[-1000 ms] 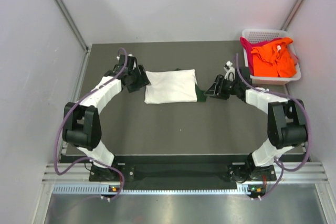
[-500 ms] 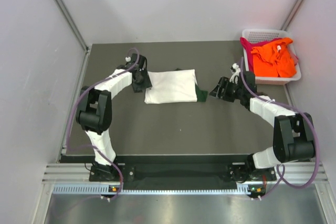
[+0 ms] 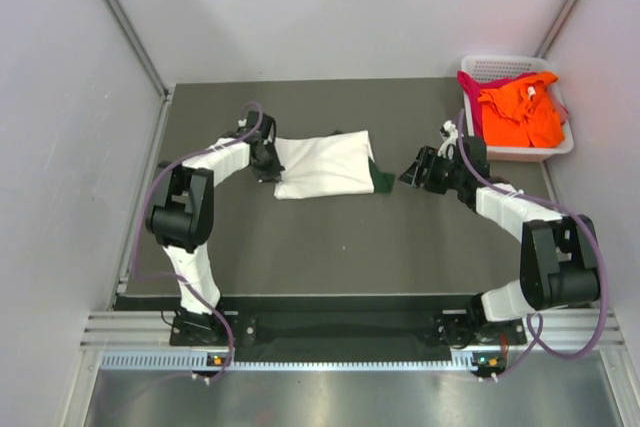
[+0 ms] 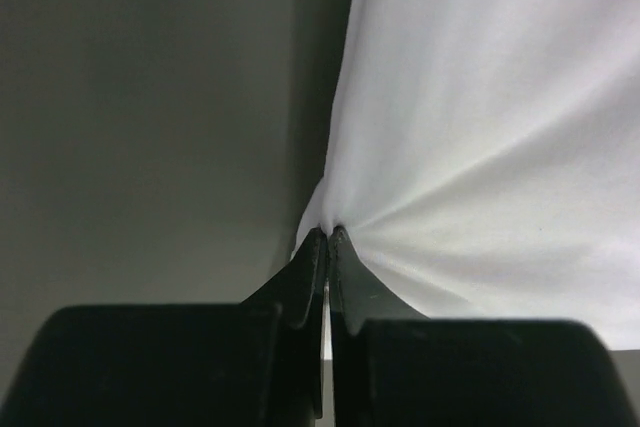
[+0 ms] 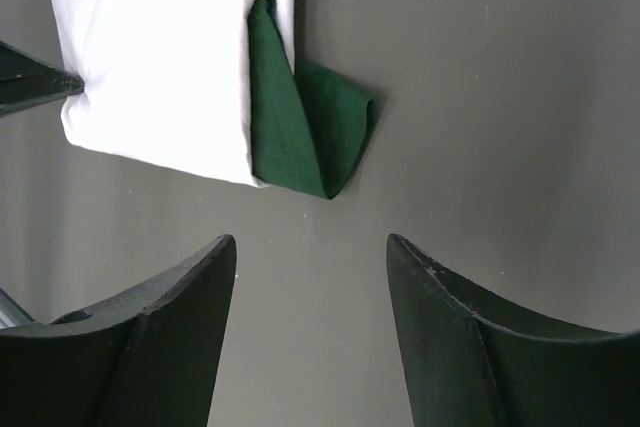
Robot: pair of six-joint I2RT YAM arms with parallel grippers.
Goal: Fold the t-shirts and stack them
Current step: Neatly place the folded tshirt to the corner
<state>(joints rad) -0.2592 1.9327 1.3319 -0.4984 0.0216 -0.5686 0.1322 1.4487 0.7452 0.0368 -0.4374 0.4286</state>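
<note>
Top view: the folded white cloth t-shirt [image 3: 322, 164] lies at the back middle of the dark grey table [image 3: 330, 247]. The bright orange t-shirt [image 3: 520, 112] and the magenta t-shirt [image 3: 466, 81] wait in the white plastic lattice basket [image 3: 500, 66].

Left wrist view: the left gripper [image 4: 328, 239] has its jaws clenched on the white shirt's edge.

Right wrist view: the right gripper [image 5: 310, 244] hovers with its jaws released, near the dark green sleeve fold [image 5: 305, 137]. The fold of this shirt seems to be in hand. The next move likely calls for the left jaws to drag the shirt to the left.
</note>
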